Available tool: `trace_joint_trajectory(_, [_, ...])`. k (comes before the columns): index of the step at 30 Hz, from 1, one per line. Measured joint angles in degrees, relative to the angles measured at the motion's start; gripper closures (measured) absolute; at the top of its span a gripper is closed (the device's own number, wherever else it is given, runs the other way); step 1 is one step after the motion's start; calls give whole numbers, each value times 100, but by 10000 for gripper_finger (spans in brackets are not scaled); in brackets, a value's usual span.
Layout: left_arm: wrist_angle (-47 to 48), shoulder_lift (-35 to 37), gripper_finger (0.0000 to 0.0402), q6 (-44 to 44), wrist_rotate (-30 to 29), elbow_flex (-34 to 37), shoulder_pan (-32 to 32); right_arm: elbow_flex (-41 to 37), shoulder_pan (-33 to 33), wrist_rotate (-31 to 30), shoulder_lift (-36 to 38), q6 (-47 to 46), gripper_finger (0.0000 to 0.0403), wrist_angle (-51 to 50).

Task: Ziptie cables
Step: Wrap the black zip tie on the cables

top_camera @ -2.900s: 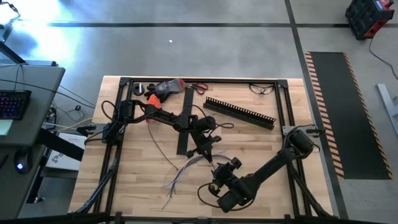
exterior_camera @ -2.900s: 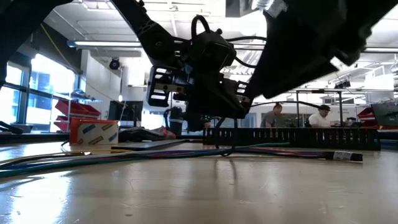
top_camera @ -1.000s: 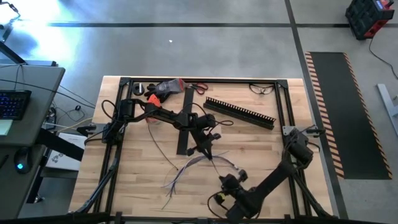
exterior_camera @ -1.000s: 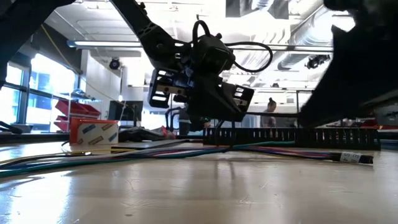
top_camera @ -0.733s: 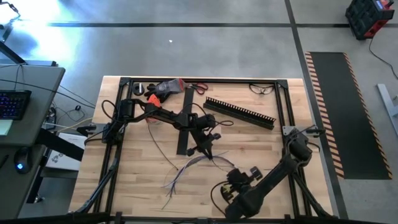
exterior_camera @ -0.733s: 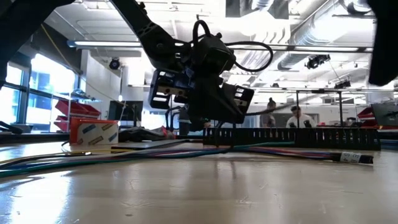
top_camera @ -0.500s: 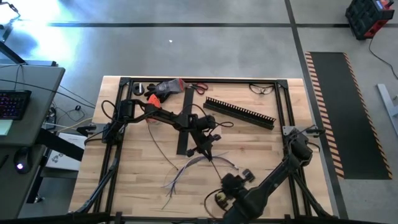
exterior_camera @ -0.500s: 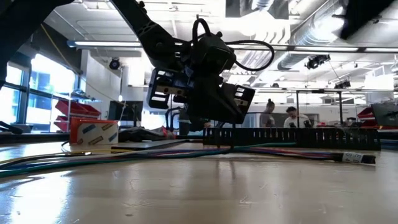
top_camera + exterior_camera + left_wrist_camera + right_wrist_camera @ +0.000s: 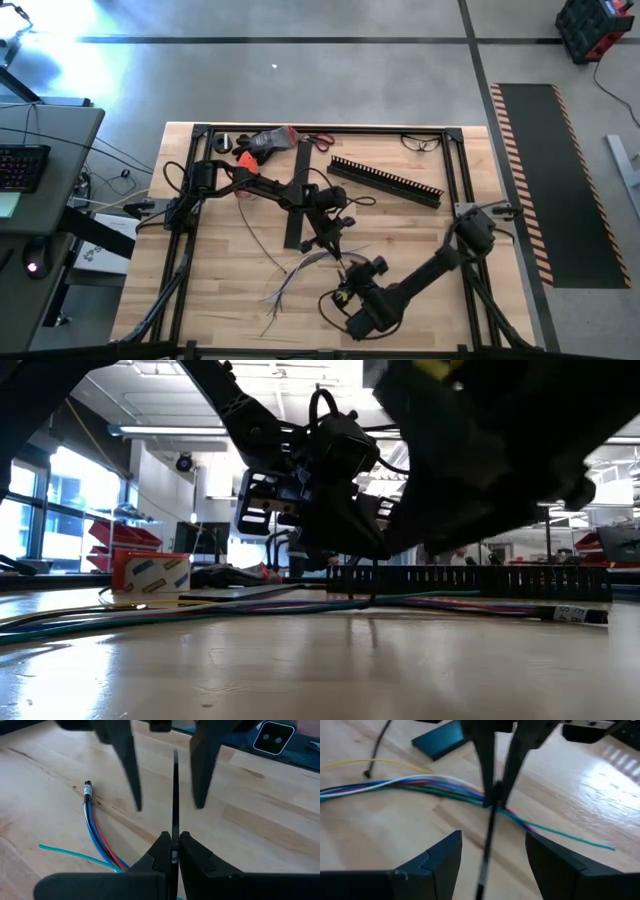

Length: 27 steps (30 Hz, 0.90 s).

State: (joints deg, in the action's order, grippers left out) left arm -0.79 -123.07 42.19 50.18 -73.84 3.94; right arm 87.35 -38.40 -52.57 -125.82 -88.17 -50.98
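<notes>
A pale wooden tabletop (image 9: 420, 225), butcher-block in grain and framed by black rails, is seen from above on a grey concrete floor; a desk with a keyboard (image 9: 22, 166) stands off its left edge, and a striped black mat (image 9: 545, 180) lies on the floor past the right edge. The cables (image 9: 300, 270) are spread near the middle of the tabletop, their loose ends splayed toward the front-left corner. The left gripper (image 9: 173, 849) is held over the bundle at the centre, its fingers (image 9: 159, 851) pressed shut on a thin black strip (image 9: 175, 795) that stands up between them, apparently a ziptie. The right gripper (image 9: 487, 855) is placed just in front of it, toward the front edge, with its fingers (image 9: 442, 855) spread wide and nothing between them but the strip's blurred end, which they are not touching. A long black comb-toothed channel (image 9: 385, 180) lies toward the back-right corner, a flat black strip (image 9: 298, 195) runs from the back edge toward the centre, and an orange-and-grey tool (image 9: 265, 142) sits at the back edge. From table height, an orange box (image 9: 150, 572) is seen at the left, and a bright workshop with windows and ceiling ducts is seen behind.
</notes>
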Motion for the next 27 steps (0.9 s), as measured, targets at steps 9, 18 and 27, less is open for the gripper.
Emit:
trace_joint_trajectory(9, [10, 0, 396, 5, -10, 0, 14, -198, 82, -549, 0, 18, 243, 52])
trace_joint_trajectory(18, [10, 0, 396, 22, -12, 0, 16, -196, 104, -542, 0, 21, 299, 77])
trace_joint_trajectory(27, [45, -1, 396, 5, -185, 0, 14, -192, 87, -228, 0, 466, 398, 235])
